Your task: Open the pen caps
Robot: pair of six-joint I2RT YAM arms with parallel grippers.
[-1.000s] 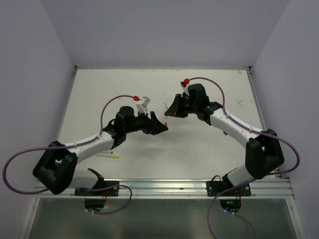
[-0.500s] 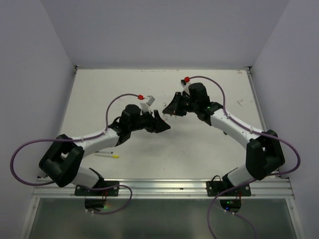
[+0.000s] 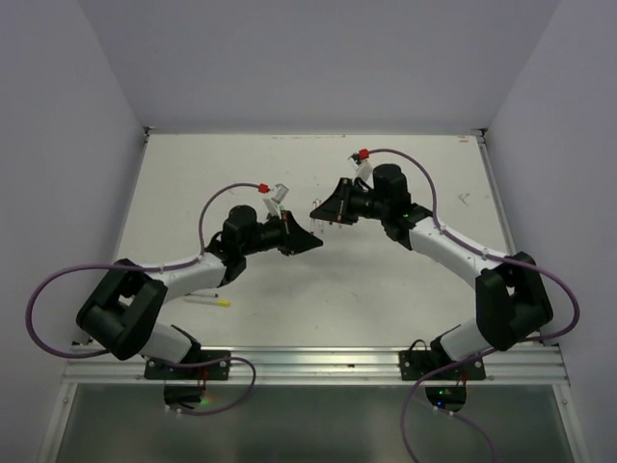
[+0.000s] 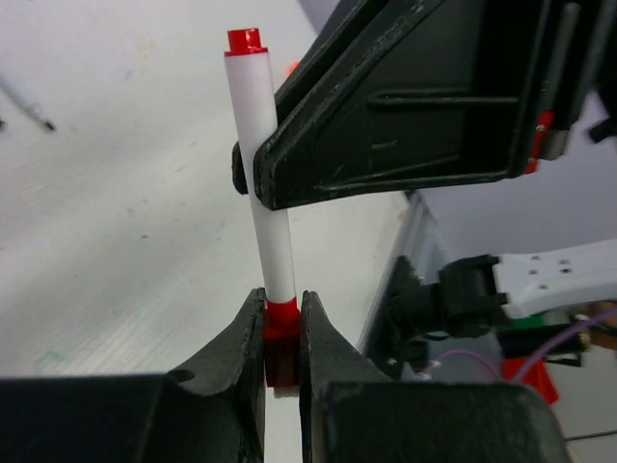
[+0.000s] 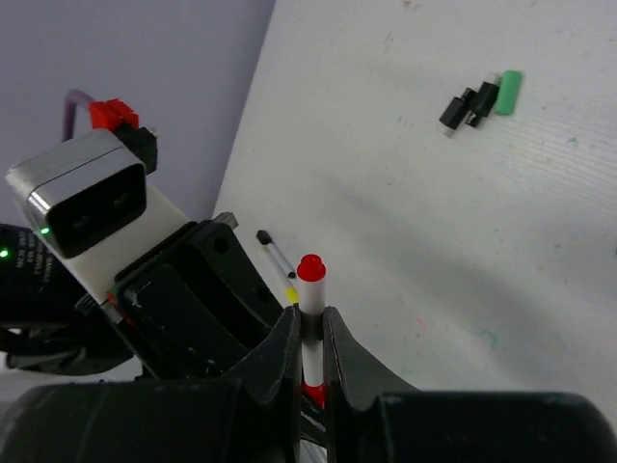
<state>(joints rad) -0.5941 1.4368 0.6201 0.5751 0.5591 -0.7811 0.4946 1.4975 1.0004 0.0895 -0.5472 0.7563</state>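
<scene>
Over table (image 3: 386,289) | left pincer (image 4: 281,307) pinching red cap (image 4: 281,333) — right pincer (image 5: 309,316) clamping white barrel (image 4: 273,231) | axis pincer-to-pincer

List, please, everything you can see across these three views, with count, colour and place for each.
table: one, white, under everything.
pen: one, white barrel with a red end, held above the table.
red cap: one, on that pen's other end.
green cap: one, loose on the table.
black caps: apparently two, beside the green cap.
yellow-tipped pen: one, white, lying at the table's near left.
cables: two, purple with red connectors, along the arms.
left tool: black, shut on the red cap.
right tool: black, shut on the pen barrel.
</scene>
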